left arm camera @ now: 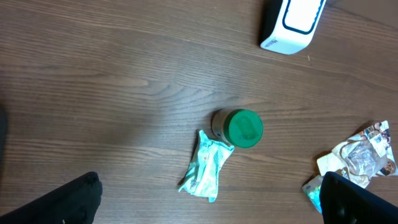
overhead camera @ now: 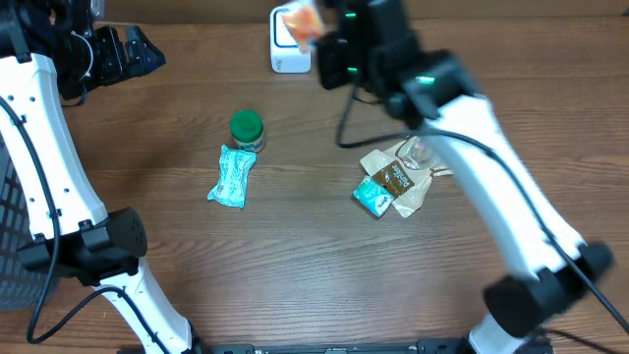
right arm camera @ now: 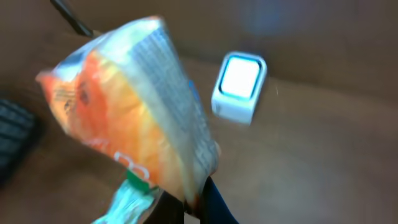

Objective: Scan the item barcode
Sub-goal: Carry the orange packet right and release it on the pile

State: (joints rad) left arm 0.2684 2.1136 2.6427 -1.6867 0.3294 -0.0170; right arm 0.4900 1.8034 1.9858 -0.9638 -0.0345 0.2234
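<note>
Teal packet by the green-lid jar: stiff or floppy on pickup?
The teal packet looks crumpled and thin, so it is probably floppy and light, sagging from an end pinch. Lying flat on the table, it would likely slide when pushed, not tip.

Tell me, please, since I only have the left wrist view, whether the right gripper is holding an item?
Observer: Yes, the right gripper is shut on an orange packet, pinching its lower edge.
Operator: Thank you. Where is it relative to the scanner?
Observer: Seen from overhead, the packet overlaps the scanner's upper right corner, so it seems to hang above it.
Operator: Can you see a barcode?
Observer: Not clearly; the right wrist view shows a grey printed side panel, too blurred to read.
</note>
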